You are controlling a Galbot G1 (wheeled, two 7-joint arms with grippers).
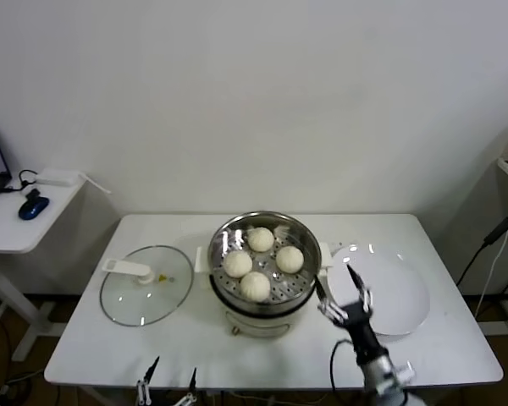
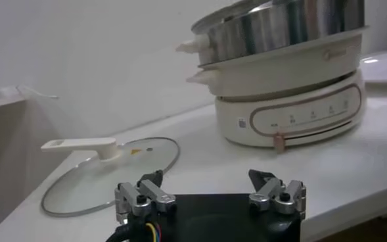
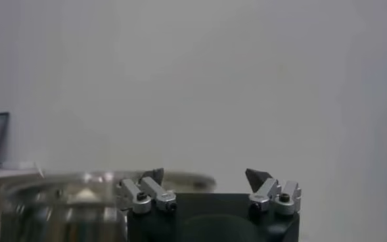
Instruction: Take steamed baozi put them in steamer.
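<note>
Baozi [image 1: 256, 286], all four, sit inside the steamer [image 1: 237, 310] at the surface's [image 1: 93, 347] centre, so I judge loading done. My right pincer [image 1: 345, 298] hovers spread and empty between steamer and plate [image 1: 402, 296]. My left pincer [image 1: 171, 372] waits spread at the near edge, with open room around it.

No legible text anywhere. Steamer [image 2: 292, 92] base carries a small square sticker and a row of faint control marks on its front panel, all too small to read. Glass lid [image 2: 108, 174] shows a small yellow mark, unreadable.
</note>
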